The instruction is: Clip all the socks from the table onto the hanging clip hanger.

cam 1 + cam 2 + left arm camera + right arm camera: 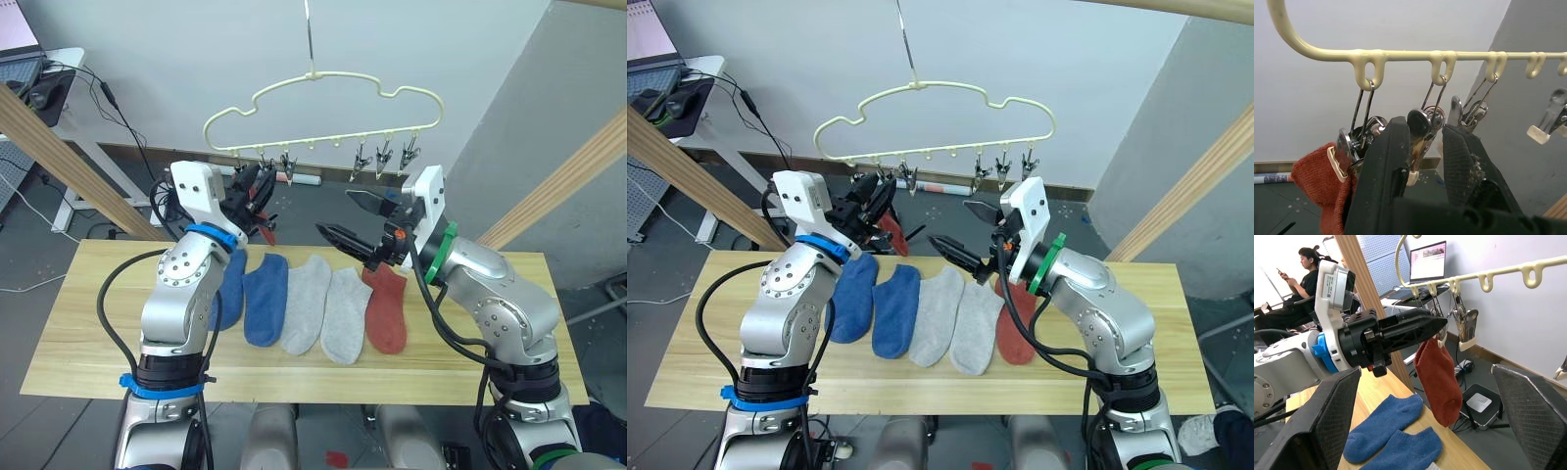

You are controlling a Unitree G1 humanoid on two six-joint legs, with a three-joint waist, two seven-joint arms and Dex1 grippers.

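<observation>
The hanger (933, 127) is hung above the table (705, 362), its clips (1003, 168) in a row along the lower wire; the left gripper (884, 199) is raised to the clips at the left end, where a red sock (892, 233) is seen dangling; whether its fingers are closed cannot be made out; the right gripper (962, 233) is held wide open above the table; five socks are laid side by side: two blue socks (893, 311), two grey socks (975, 328), one rust sock (1012, 338).
</observation>
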